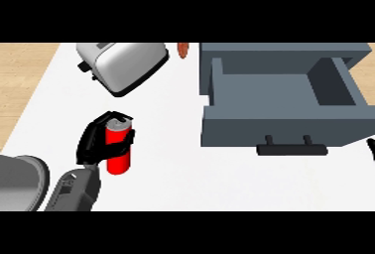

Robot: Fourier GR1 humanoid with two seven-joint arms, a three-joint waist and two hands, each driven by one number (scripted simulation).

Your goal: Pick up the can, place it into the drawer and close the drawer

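The left hand (95, 141) is curled round the red can (118, 149), fingers wrapped across its middle, near the counter's (190, 173) left edge and toward its front. The can stands roughly upright, its silver top showing above the fingers. Beyond it, toward the back left corner, a silver toaster (124, 64) stands at an angle. The grey drawer (282, 99) stands pulled open on the right half of the counter, its black handle (291, 148) facing the front edge. A sliver of the right hand (371, 149) shows at the right edge; whether its fingers are spread or curled cannot be told.
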